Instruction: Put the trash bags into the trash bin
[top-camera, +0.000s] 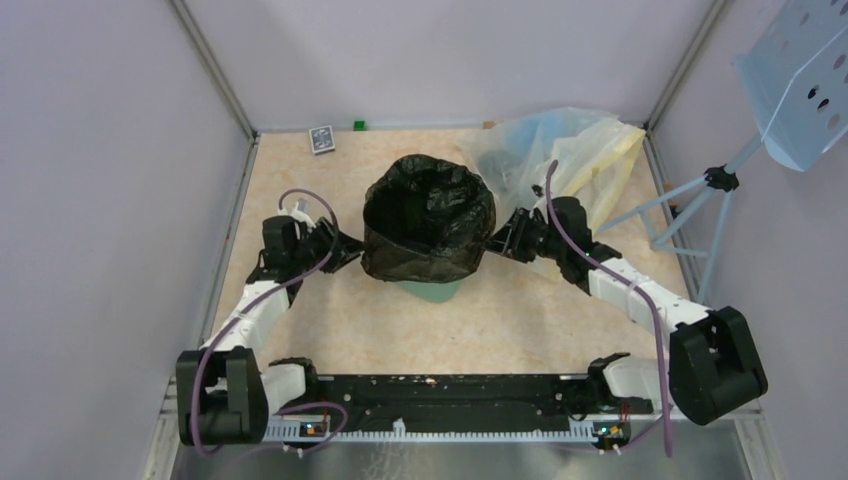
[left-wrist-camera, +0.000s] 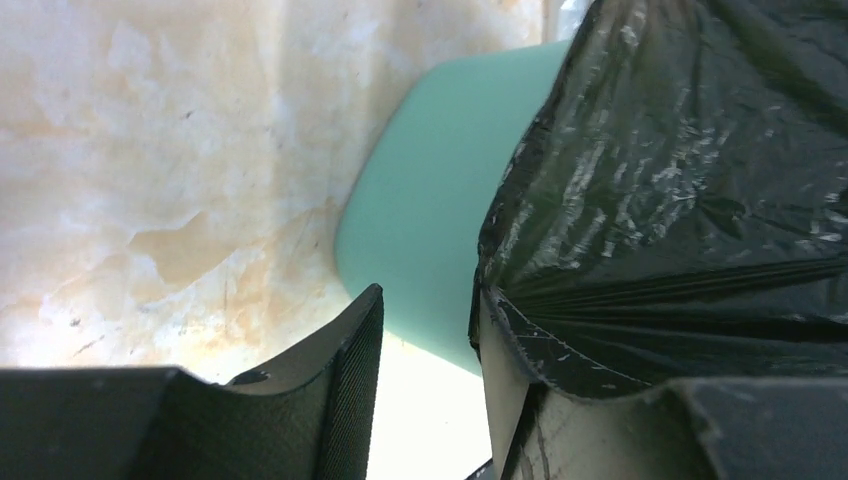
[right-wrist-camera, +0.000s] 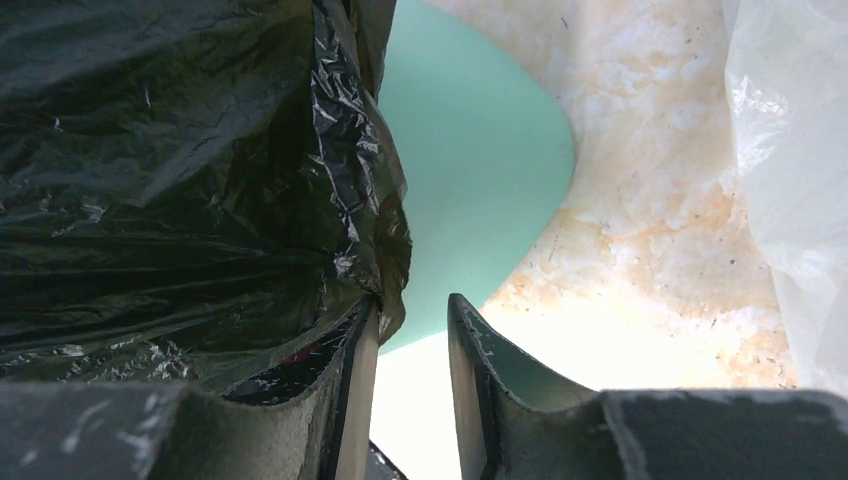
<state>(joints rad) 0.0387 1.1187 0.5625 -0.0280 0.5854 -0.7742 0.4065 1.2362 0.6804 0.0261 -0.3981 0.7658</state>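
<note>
The glossy black trash bag (top-camera: 428, 215) hangs open-mouthed over the mint-green trash bin (top-camera: 435, 291), covering its rim and upper sides; only the bin's lower part shows. My left gripper (top-camera: 350, 250) is at the bag's left side, and my right gripper (top-camera: 503, 238) is at its right side. In the left wrist view the bag (left-wrist-camera: 680, 180) drapes over the outside of one finger; the left gripper (left-wrist-camera: 428, 310) shows an empty gap facing the bin (left-wrist-camera: 440, 200). In the right wrist view the bag (right-wrist-camera: 180, 170) lies against the outer finger; the right gripper (right-wrist-camera: 412, 310) also shows an empty gap before the bin (right-wrist-camera: 470, 170).
Clear and yellowish translucent plastic bags (top-camera: 560, 150) lie heaped behind the right arm, and their edge (right-wrist-camera: 800, 180) shows in the right wrist view. A blue perforated stand (top-camera: 790, 70) leans in at the right wall. A small card box (top-camera: 321, 139) and a green cube (top-camera: 359, 125) sit at the back.
</note>
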